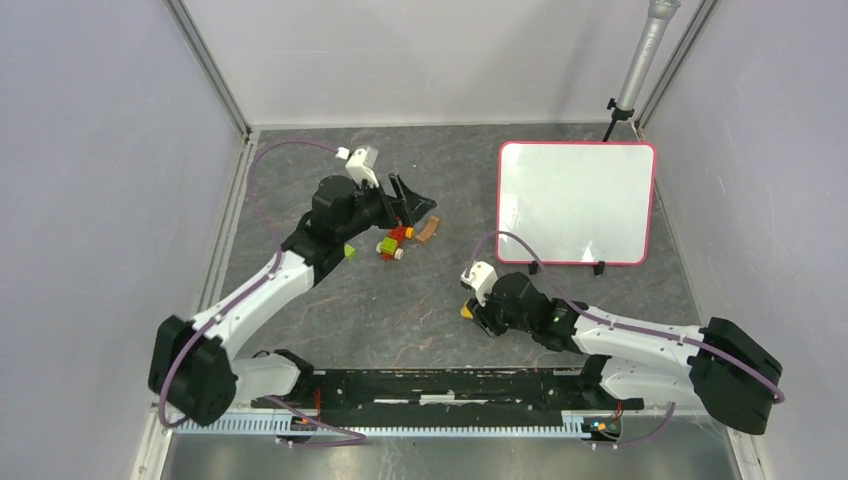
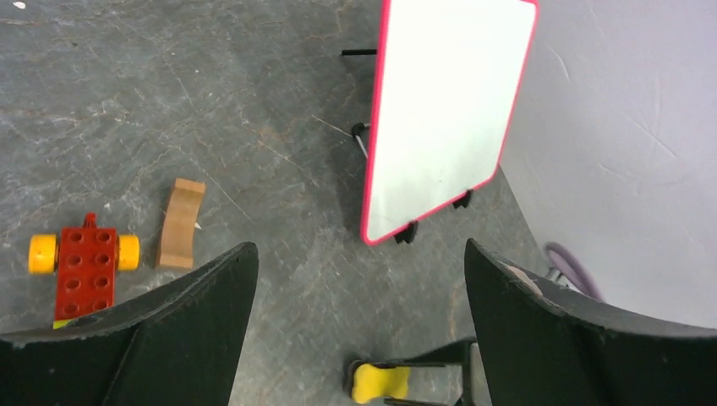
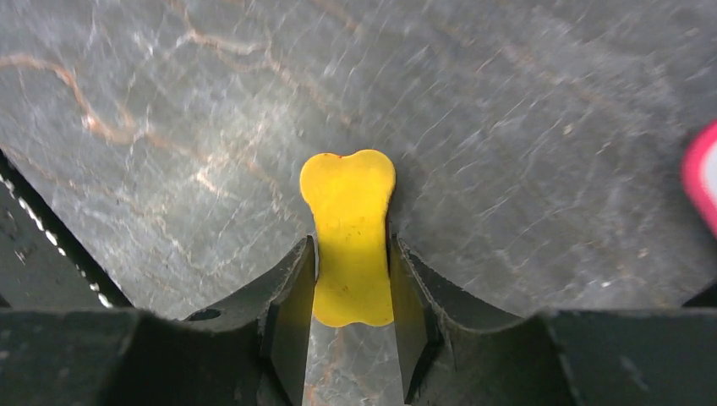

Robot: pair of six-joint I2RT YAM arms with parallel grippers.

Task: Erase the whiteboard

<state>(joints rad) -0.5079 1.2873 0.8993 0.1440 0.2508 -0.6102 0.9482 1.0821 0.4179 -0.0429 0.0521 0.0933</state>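
Observation:
The whiteboard (image 1: 575,205), white with a thin pink-red frame and small black feet, stands at the back right; its face looks nearly blank, also in the left wrist view (image 2: 448,110). A short way in front of its left corner, my right gripper (image 1: 470,308) is low over the table, shut on a yellow bone-shaped eraser (image 3: 348,194) that sticks out past the fingertips (image 3: 304,262). My left gripper (image 1: 410,205) hangs open and empty over a cluster of toys, far left of the board. The left wrist view shows the same eraser (image 2: 380,382) well beyond that gripper's wide-spread fingers (image 2: 211,296).
Toy bricks (image 1: 392,243) lie under the left gripper: a red brick with yellow wheels (image 2: 84,266), a wooden arch (image 2: 180,222), a green block (image 1: 350,251). A metal pole (image 1: 640,60) stands behind the board. Grey walls enclose the table on three sides.

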